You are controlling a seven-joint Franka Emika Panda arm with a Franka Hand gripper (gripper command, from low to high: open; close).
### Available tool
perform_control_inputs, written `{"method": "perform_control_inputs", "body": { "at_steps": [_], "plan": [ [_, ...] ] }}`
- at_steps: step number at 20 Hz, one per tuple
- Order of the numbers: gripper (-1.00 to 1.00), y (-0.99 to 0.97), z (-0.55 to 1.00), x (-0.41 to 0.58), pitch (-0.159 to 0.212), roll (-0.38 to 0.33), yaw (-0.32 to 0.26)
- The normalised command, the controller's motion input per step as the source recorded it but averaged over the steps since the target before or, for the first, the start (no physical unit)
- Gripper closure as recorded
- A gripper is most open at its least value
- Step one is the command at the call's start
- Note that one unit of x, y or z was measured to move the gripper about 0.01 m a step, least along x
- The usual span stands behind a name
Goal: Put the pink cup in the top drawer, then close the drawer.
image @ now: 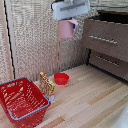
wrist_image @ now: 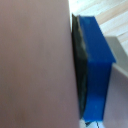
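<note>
The pale pink mug (image: pixel 65 28) hangs high in the air, clear of the floor, gripped from above by the fingers (image: pixel 69 21) under the white block of the arm; in the exterior view it sits just to the left of the brown wooden dresser (image: pixel 107 42), near the level of its top drawer (image: pixel 112 18), which stands pulled out with a dark interior. The mug is smooth and cylindrical, and a blue fingertip shows at its rim on the side toward the dresser. In the wrist view the mug's matte pink wall (wrist_image: pixel 32 62) fills most of the picture, and one blue, blocky finger (wrist_image: pixel 97 65) with a dark pad presses flat against it, so the fingers are closed on the mug wall. The lower drawers carry long silver bar handles (image: pixel 102 39). Down on the pale plank floor (image: pixel 90 100) lie a shallow red bowl (image: pixel 61 78), a large red plastic basket (image: pixel 21 101) with a blue rim, and a yellow-brown packet (image: pixel 47 83) standing between them. Beige slatted panels (image: pixel 35 35) form the wall behind.
</note>
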Motion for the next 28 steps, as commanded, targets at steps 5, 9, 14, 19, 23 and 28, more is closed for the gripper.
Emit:
{"method": "perform_control_inputs", "body": {
  "at_steps": [5,9,14,19,23,28],
  "plan": [
    [1.0,-0.25,0.98,0.382,0.019,0.048,0.001],
    [1.0,-0.43,1.0,0.269,0.033,0.005,-0.02],
    [1.0,-0.51,0.94,0.051,0.091,0.039,-0.17],
    [1.0,-0.64,0.77,-0.001,0.198,0.008,-0.177],
    [1.0,-0.71,0.71,0.043,0.197,-0.006,-0.133],
    [1.0,-0.78,0.67,0.116,0.112,-0.035,-0.087]
  ]
}}
